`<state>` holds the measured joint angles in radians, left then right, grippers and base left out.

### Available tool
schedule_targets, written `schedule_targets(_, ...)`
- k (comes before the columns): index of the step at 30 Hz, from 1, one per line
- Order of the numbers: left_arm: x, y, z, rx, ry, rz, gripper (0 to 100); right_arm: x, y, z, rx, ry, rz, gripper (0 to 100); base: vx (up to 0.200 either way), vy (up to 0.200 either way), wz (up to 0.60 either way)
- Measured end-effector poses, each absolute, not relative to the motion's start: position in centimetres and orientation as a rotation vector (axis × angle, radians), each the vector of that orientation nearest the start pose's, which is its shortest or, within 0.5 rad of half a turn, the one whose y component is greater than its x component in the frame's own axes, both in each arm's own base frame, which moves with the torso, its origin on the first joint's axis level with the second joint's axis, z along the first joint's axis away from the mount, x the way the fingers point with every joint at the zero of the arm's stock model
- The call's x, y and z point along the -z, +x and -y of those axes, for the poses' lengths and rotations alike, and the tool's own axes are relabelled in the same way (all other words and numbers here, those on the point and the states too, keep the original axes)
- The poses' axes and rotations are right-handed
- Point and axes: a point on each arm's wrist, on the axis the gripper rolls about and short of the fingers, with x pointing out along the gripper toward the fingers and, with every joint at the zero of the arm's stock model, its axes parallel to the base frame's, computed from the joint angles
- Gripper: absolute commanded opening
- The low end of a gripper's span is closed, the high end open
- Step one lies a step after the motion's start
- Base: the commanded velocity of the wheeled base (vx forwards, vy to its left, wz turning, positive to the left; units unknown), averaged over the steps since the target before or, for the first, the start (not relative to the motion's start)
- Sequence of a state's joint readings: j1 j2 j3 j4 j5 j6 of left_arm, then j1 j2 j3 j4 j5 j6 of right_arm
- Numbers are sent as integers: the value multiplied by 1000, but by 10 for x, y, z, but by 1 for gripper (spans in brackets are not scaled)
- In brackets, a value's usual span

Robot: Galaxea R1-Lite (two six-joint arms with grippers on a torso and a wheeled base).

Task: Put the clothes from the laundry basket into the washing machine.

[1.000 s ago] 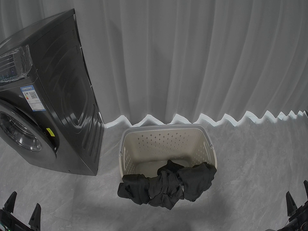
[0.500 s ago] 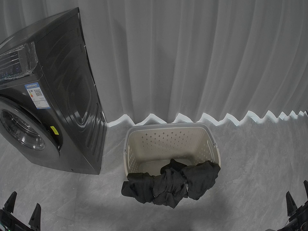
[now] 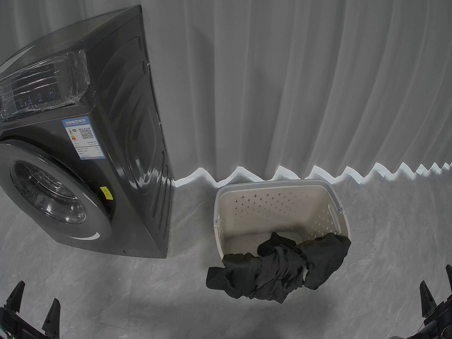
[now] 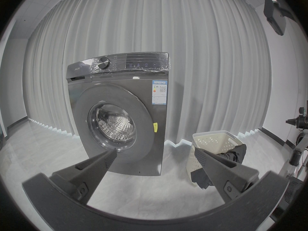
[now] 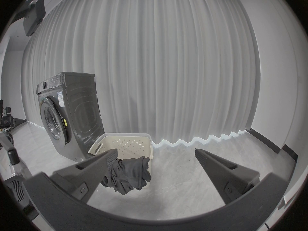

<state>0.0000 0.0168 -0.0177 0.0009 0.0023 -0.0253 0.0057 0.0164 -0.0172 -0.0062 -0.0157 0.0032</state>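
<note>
A dark grey washing machine (image 3: 94, 165) stands on the floor at the left, its round glass door facing front and looking closed. To its right sits a cream laundry basket (image 3: 282, 184). Dark clothes (image 3: 278, 269) are bunched over the basket's near rim and hang down outside it. My left gripper (image 3: 36, 297) is low at the near left, open and holding nothing, well short of the machine (image 4: 118, 113). My right gripper (image 3: 435, 278) is low at the near right, also open, off to the side of the basket (image 5: 128, 135) and the clothes (image 5: 128, 174).
A white pleated curtain (image 3: 282, 71) runs along the whole back, just behind the machine and basket. Grey floor (image 3: 141, 293) lies open between my grippers and both objects, and to the right of the basket.
The whole head view has shifted, so machine and basket sit farther right in the picture; the camera moved, not the things. Both grippers keep their places, still open.
</note>
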Motion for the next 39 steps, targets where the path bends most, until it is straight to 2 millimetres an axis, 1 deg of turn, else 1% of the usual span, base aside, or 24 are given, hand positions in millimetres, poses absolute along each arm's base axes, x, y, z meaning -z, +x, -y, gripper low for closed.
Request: schedule_targets(39, -81, -23, 0, -3, -24, 0, 100, -81, -23, 0, 10, 3, 7, 100, 0, 200, 0)
